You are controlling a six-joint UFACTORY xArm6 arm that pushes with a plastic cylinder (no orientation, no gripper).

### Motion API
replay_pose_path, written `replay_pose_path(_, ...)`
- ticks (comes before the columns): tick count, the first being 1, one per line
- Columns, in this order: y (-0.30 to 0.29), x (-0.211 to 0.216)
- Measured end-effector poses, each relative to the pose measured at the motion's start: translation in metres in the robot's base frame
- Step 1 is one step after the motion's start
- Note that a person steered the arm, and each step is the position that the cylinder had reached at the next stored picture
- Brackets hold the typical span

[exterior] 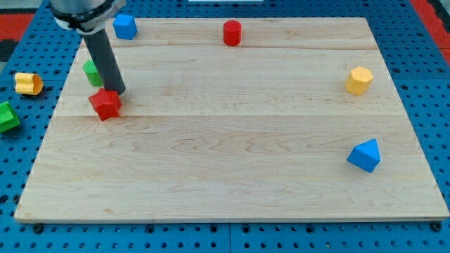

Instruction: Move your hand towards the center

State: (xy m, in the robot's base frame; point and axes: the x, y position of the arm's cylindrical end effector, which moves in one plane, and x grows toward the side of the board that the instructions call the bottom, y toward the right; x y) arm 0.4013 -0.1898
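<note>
Your arm enters at the view's top left, its grey metal housing point(81, 13) cut off by the frame's upper edge. From it a straight dark rod point(104, 60) slants down and slightly toward the view's right. My tip point(118, 92) rests at board height at the upper right edge of the red star-shaped block point(105, 104), touching it or very nearly so; which of the two cannot be told. Taking that block as the mark, the rod rises above it toward the view's top and left, and the housing hangs well above it.
</note>
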Motion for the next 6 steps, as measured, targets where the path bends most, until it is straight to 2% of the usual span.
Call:
replay_pose_path(1,0.008,0.044)
replay_pose_path(2,0.001,0.044)
replay_pose_path(3,-0.025,0.009)
replay_pose_path(5,-0.038,0.102)
replay_pose_path(6,-0.051,0.087)
